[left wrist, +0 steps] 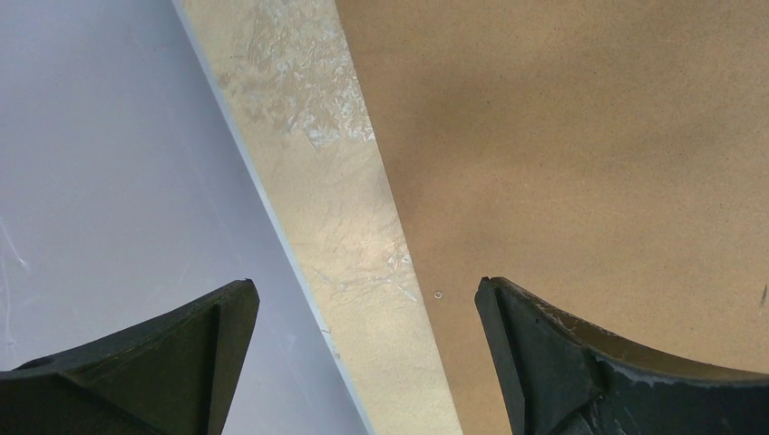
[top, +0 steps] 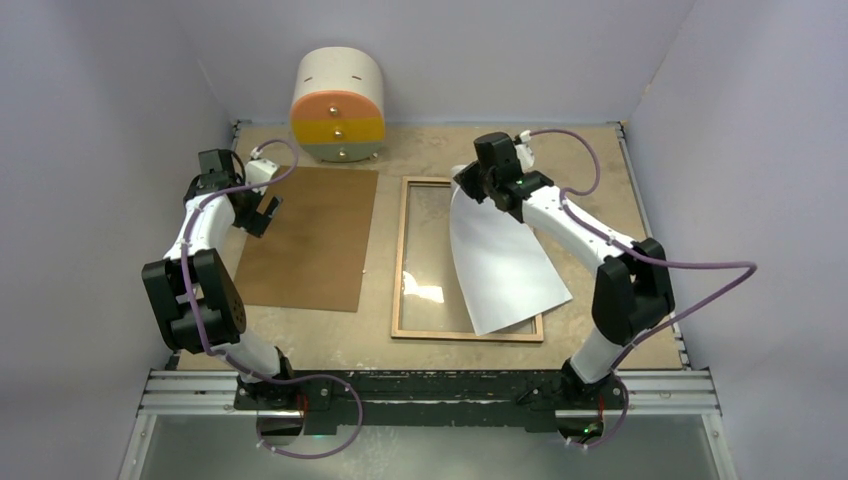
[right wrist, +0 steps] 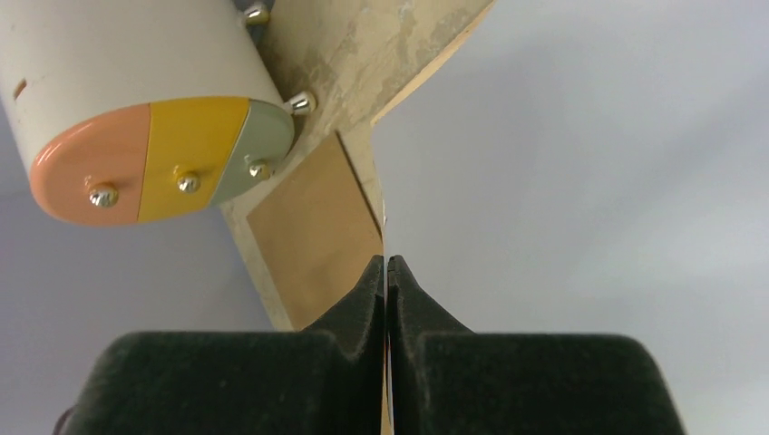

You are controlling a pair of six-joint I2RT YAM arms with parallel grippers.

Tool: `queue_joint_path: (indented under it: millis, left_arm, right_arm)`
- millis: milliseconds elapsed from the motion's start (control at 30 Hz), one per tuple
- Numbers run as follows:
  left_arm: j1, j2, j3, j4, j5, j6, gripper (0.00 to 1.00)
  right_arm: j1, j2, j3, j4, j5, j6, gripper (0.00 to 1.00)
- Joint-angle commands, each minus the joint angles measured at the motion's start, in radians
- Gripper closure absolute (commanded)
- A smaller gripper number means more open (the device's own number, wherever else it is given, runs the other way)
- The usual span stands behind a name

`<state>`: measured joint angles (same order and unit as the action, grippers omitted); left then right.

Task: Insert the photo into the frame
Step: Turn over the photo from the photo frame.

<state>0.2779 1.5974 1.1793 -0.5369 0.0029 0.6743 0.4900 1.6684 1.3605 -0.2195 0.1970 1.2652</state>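
Your right claw [top: 468, 187] pinches the photo [top: 505, 265], arm stretched over the frame [top: 400, 262]; your left claw [top: 263, 212] is wide apart.

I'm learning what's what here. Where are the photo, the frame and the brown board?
photo [top: 505, 265], top view, middle of its white side.
frame [top: 440, 334], top view, near wooden rail.
brown board [top: 310, 240], top view, its middle.

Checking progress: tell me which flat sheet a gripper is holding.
The white photo, pinched by the right gripper and leaning over the frame; the brown board lies flat.
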Motion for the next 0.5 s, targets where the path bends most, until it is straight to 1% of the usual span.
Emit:
queue_joint_path:
  millis: [0,100,233,400,467]
  left_arm:
    - [-0.006,-0.016,-0.014,0.036,-0.001,0.016,0.0]
    - [-0.008,-0.007,-0.014,0.04,-0.001,0.015,0.0]
    - [-0.012,0.005,-0.015,0.044,-0.001,0.009,0.0]
    - [-0.018,0.011,-0.024,0.054,-0.001,0.008,0.0]
    - [-0.02,0.013,-0.026,0.055,-0.023,0.008,0.0]
  right_arm:
    - [0.031,0.029,0.001,0.028,0.18,0.144,1.0]
    - [0.053,0.069,0.032,0.004,0.221,0.199,1.0]
    - [0.076,0.113,0.032,0.032,0.267,0.275,1.0]
    - [0.098,0.176,0.075,0.021,0.319,0.365,1.0]
    - [0.102,0.194,0.093,0.028,0.329,0.397,1.0]
